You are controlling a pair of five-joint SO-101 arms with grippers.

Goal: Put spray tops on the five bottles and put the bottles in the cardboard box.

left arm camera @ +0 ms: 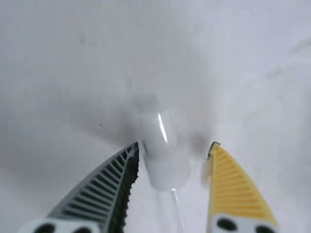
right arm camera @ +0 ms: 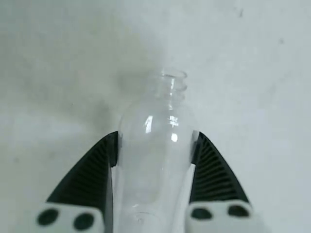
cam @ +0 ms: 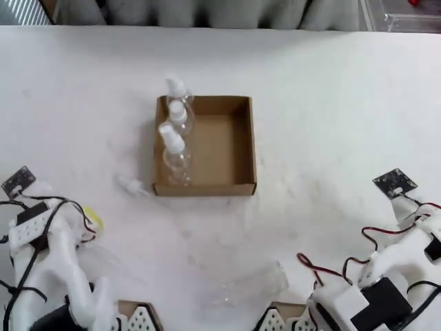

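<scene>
1. Counting the finished work: three capped bottles [cam: 178, 88] [cam: 180, 116] [cam: 172, 146] stand in a row along the left wall of the cardboard box [cam: 220, 148], as the high view shows it. We judge three of five done, so the task is past its midpoint.
2. The right gripper [right arm camera: 155, 137] is clamped on an uncapped bottle [right arm camera: 167, 99]. Both fingers press flat on its sides, and the open threaded neck points away from the wrist.
3. The left gripper [left arm camera: 174, 145] is open around a spray top [left arm camera: 165, 160] at its tips, with the dip tube trailing back toward the wrist. The grey finger plainly touches it; a clear gap shows on the yellow side.
4. Left to do, by our judgement: bring tube and neck together, seat the top and box this bottle, then do the same for the fifth.
5. A loose spray top [cam: 131, 184] lies on the table [cam: 331, 103] just beside the box's near left corner, likely meant for the last bottle.
6. In the way: the tall capped row could be tipped by a low approach along that wall. The bare floor beside the row looks like the safer drop zone.
</scene>
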